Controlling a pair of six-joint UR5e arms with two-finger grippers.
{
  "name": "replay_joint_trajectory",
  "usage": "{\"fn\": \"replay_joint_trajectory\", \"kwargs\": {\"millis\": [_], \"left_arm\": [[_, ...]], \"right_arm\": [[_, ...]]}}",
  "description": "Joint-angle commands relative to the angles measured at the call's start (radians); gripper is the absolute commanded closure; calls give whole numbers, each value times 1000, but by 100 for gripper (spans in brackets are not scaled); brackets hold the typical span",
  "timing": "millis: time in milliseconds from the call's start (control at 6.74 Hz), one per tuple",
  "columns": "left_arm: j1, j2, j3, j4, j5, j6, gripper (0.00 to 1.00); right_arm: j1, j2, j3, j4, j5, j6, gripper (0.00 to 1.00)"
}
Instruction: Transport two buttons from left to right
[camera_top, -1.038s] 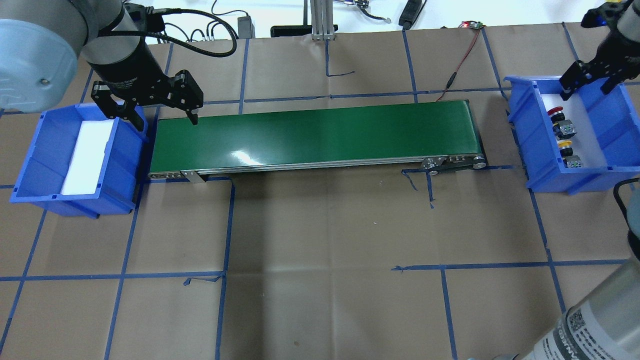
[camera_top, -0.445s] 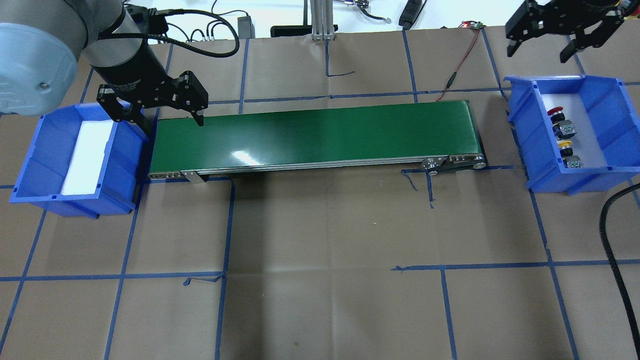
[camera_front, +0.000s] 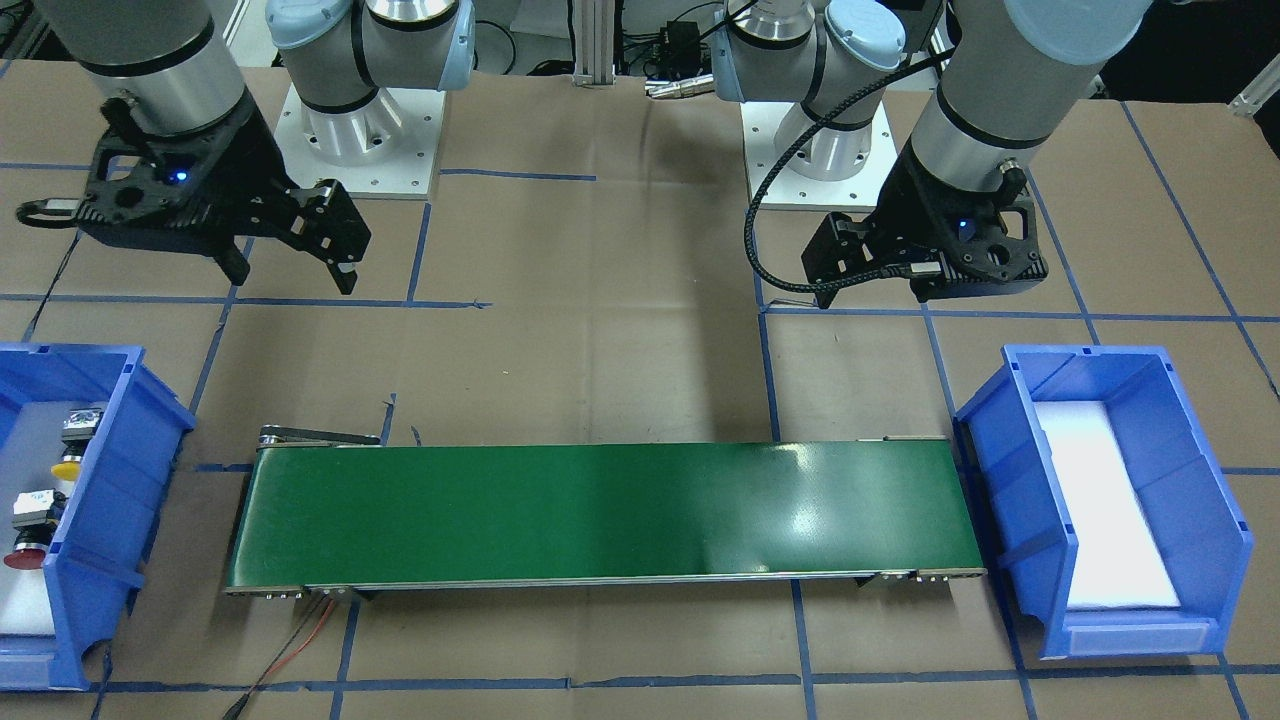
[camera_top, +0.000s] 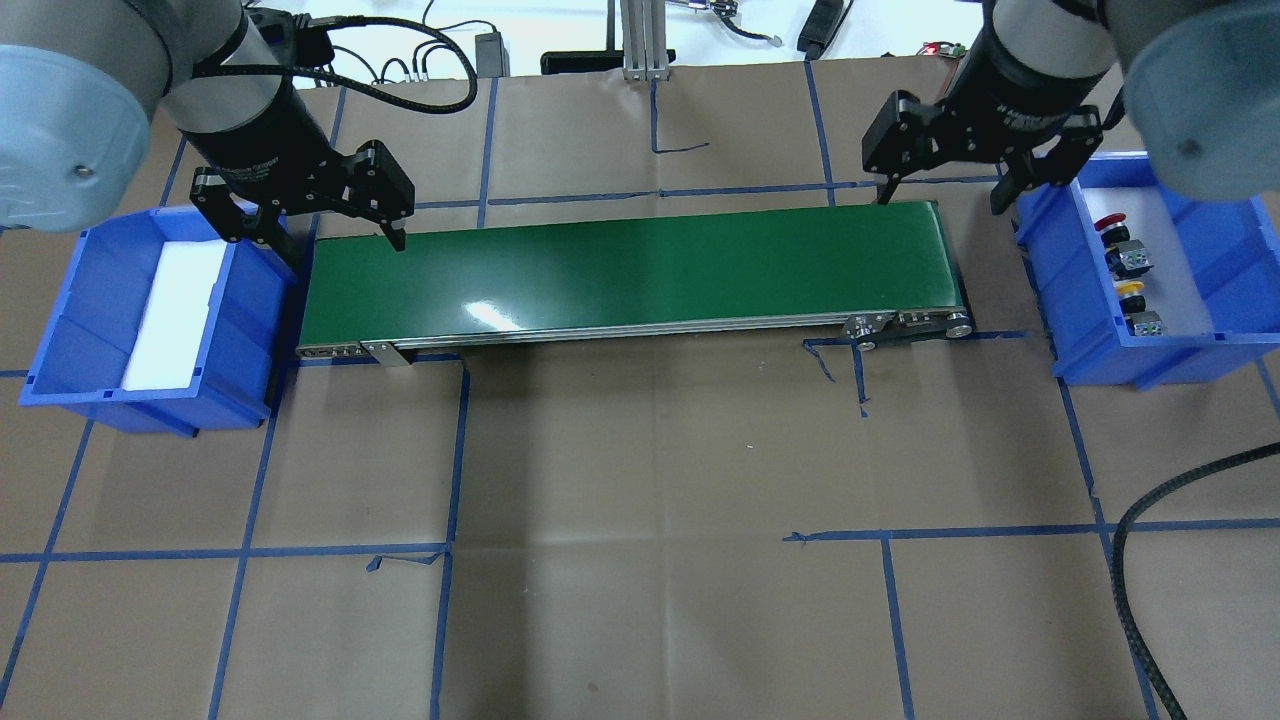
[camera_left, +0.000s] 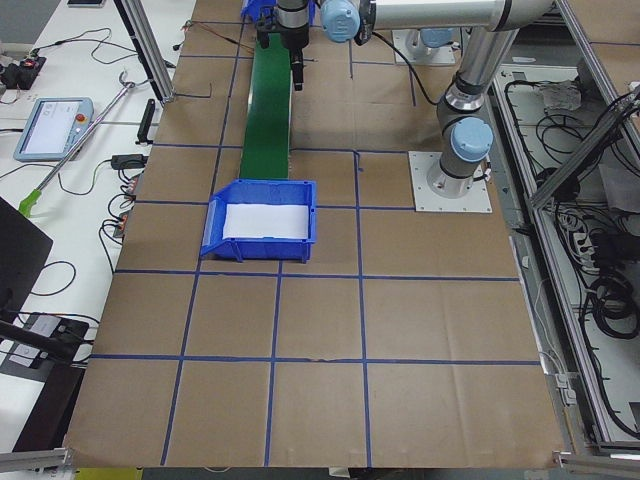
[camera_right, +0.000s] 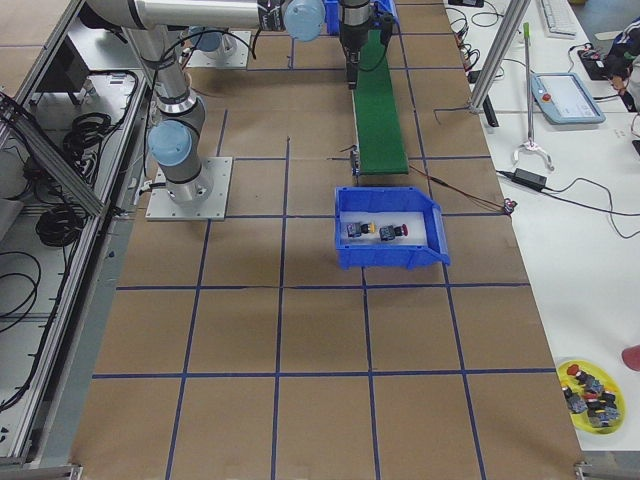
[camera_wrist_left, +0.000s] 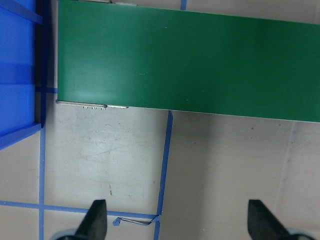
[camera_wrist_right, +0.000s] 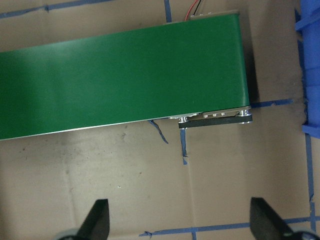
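The red button (camera_top: 1107, 226) and the yellow button (camera_top: 1130, 290) lie in the blue right bin (camera_top: 1060, 290), each with a black body and a grey-green block. They also show in the front-facing view, yellow (camera_front: 66, 467) and red (camera_front: 24, 558). My right gripper (camera_top: 942, 197) is open and empty, above the back of the green conveyor belt's (camera_top: 630, 270) right end, left of that bin. My left gripper (camera_top: 333, 243) is open and empty above the belt's left end, beside the blue left bin (camera_top: 255, 310). That bin holds only a white pad.
A black cable (camera_top: 1160, 560) loops over the table's front right. A red wire (camera_top: 920, 125) runs behind the belt's right end. A yellow plate (camera_right: 590, 392) with several spare buttons sits on the white side table in the exterior right view.
My right gripper has swung from above the right bin, back and then left, to above the belt's right end. My left gripper has barely moved. Both stay open.
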Motion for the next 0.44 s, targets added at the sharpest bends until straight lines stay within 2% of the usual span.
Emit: {"fn": "replay_joint_trajectory", "kwargs": {"millis": [0,297], "left_arm": [[2,0,0,2,0,3,0],[2,2,0,15,0,36,0]], "right_arm": [[14,-15,43,-4,-1,10,0],[14,-3,43,0,-4,8,0]]}}
